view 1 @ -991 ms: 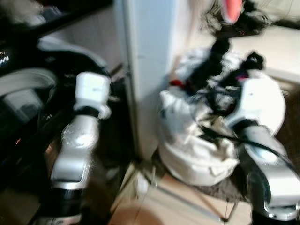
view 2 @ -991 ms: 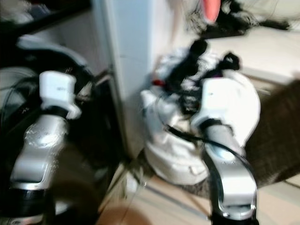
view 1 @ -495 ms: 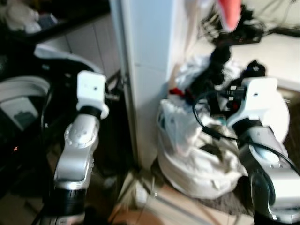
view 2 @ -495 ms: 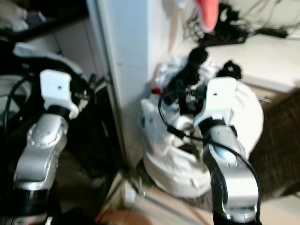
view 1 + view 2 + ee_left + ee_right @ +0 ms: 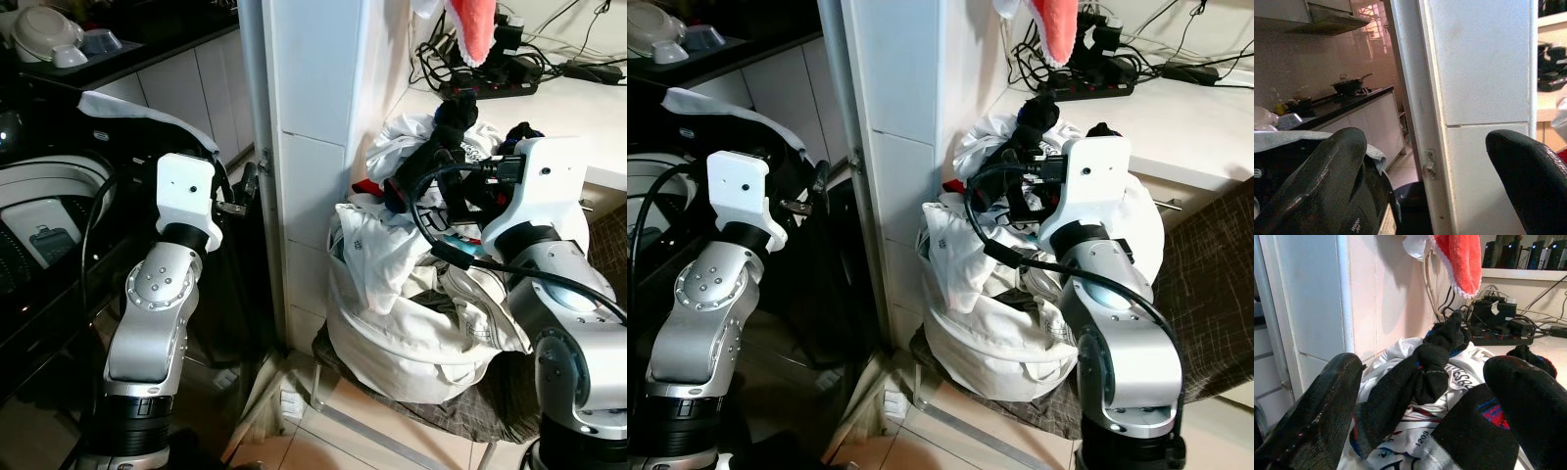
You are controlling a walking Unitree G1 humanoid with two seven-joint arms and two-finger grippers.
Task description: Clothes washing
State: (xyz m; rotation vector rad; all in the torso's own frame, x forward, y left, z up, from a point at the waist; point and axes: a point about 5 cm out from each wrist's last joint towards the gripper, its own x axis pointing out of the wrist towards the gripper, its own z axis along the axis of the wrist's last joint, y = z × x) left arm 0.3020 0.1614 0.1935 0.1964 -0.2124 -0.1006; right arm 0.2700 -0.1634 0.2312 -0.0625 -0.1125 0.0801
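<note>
A heap of white laundry (image 5: 411, 294) fills a white bag on a low stand beside a white pillar (image 5: 313, 117). Black socks (image 5: 441, 137) lie on top of the heap. My right gripper (image 5: 1422, 364) hovers at the top of the heap, open, with a black sock (image 5: 1425, 367) lying between its spread fingers and nothing pinched. My left gripper (image 5: 1425, 139) is raised on the other side of the pillar, open and holding nothing, its fingers (image 5: 238, 191) pointing at the pillar. The dark top-loading washing machine (image 5: 49, 215) stands at the far left.
A red-and-white cloth (image 5: 475, 29) hangs above the heap. A power strip with tangled cables (image 5: 500, 83) lies on the white counter behind. Bowls (image 5: 44, 29) sit on a dark kitchen counter at the back left. Brown patterned fabric (image 5: 1215, 255) lies to the right.
The whole picture has shifted a little and gone from blurred to sharp, so the camera has settled. Both arms hold about the same pose, with both grippers still open.
</note>
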